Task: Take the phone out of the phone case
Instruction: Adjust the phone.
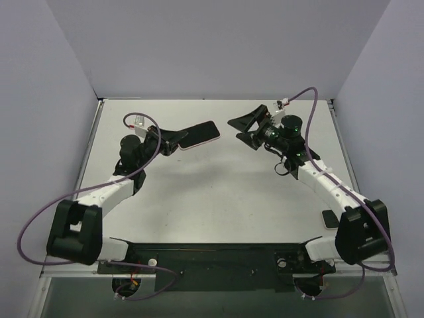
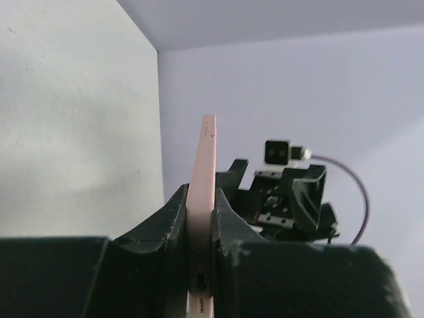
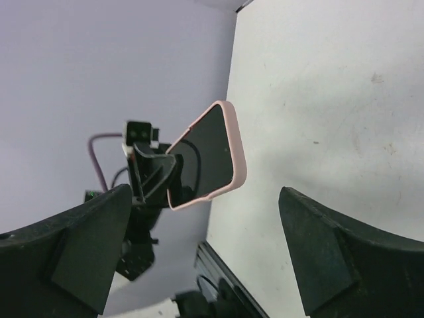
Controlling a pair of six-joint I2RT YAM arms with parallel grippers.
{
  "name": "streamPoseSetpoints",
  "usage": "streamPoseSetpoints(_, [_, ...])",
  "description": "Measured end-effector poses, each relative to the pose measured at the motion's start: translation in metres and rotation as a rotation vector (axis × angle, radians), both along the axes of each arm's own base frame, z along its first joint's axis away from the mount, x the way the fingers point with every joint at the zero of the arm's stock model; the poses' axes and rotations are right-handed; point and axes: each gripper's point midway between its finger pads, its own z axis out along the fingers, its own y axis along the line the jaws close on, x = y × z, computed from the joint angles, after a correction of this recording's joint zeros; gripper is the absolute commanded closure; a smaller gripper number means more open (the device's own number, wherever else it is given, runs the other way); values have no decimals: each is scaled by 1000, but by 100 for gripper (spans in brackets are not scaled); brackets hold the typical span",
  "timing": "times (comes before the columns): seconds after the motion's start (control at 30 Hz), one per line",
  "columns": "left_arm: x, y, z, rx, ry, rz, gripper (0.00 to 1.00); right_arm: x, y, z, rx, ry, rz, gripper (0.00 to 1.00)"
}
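Observation:
The phone (image 1: 201, 132), dark screen up, sits inside its pink phone case (image 3: 236, 154) and hangs above the far middle part of the table. My left gripper (image 1: 175, 141) is shut on one short end of it. In the left wrist view the case (image 2: 203, 179) stands edge-on between the black fingers (image 2: 232, 232), its port end toward the camera. My right gripper (image 1: 242, 128) is open to the right of the phone, with a gap between them. In the right wrist view the phone (image 3: 207, 154) floats beyond the wide-apart fingers (image 3: 324, 252), touching neither.
The white table (image 1: 218, 199) is walled at the back and both sides. A small black object with a pale rim (image 1: 329, 218) lies near the right edge by the right arm's base. Purple cables loop off both wrists.

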Motion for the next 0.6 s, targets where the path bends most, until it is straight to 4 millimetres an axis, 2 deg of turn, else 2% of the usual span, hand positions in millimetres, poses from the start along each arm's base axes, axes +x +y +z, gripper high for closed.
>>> streamPoseSetpoints(0.1, [37,-4,-15,-107,100,58,100,37,5,-16,74,118,-86,17])
streamPoseSetpoints(0.17, [59,-7,-16,-168,125,91,100,57,8,-19,112,168,-133,20])
streamPoseSetpoints(0.23, [74,-14,-7,-226,120,114,100,75,9,-15,154,192,-177,25])
streamPoseSetpoints(0.33, [82,-29,16,-297,81,116,100,93,9,-5,210,199,-219,34])
streamPoseSetpoints(0.47, [81,-57,43,-360,31,84,100,108,9,7,257,178,-250,51])
streamPoseSetpoints(0.5, [81,-61,43,-364,34,85,100,110,8,9,264,173,-258,57])
streamPoseSetpoints(0.6, [80,-74,36,-370,56,83,100,114,3,11,256,157,-281,59])
